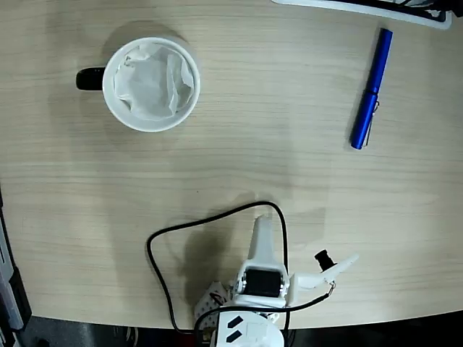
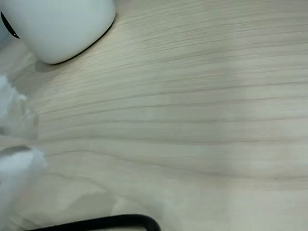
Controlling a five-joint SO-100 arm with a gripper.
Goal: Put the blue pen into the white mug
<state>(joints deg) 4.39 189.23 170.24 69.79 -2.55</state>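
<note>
The white mug (image 1: 151, 84) stands upright at the far left of the fixed view, its black handle pointing left and crumpled white paper inside. In the wrist view only its outer wall (image 2: 62, 24) shows, at the top left. The blue pen (image 1: 371, 88) lies flat at the far right of the fixed view, nearly lengthwise away from me, clip end nearer; the wrist view does not show it. My white gripper (image 1: 307, 244) sits low near the table's front edge, far from both, open and holding nothing. One blurred white finger (image 2: 14, 183) shows at the wrist view's left edge.
A black cable (image 1: 163, 242) loops on the table left of the arm and crosses the bottom of the wrist view (image 2: 106, 222). A white-edged flat object (image 1: 369, 9) lies at the top right edge. A dark object (image 1: 7, 289) stands at the left edge.
</note>
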